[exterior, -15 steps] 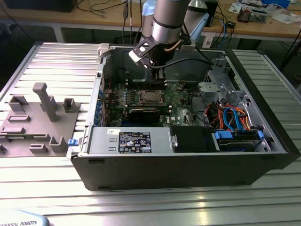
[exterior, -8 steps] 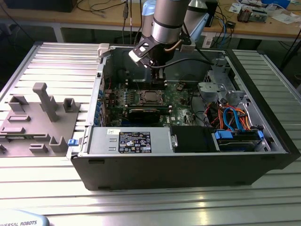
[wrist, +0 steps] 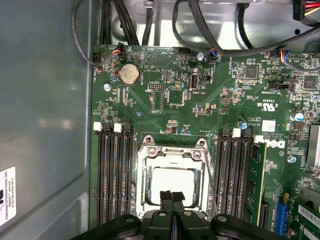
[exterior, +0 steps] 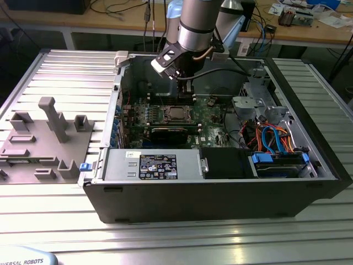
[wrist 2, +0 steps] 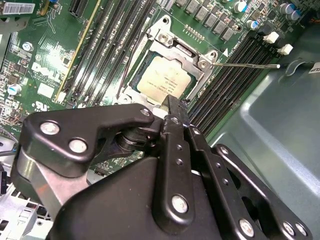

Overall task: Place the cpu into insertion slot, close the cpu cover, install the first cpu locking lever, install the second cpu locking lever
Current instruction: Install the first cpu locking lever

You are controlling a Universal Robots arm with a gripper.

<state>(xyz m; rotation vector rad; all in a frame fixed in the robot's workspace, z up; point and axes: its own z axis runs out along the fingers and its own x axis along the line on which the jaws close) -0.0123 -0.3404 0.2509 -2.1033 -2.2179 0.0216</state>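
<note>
Gripper (wrist: 173, 196) pinched closed, empty, over cpu (wrist: 170, 177) under cpu cover (wrist: 172, 150); memory slots (wrist: 115, 175) flanking

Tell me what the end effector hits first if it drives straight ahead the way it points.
Probably the cpu, near its edge by the cpu cover; the shut end effector aims there, though depth is unclear.
</note>
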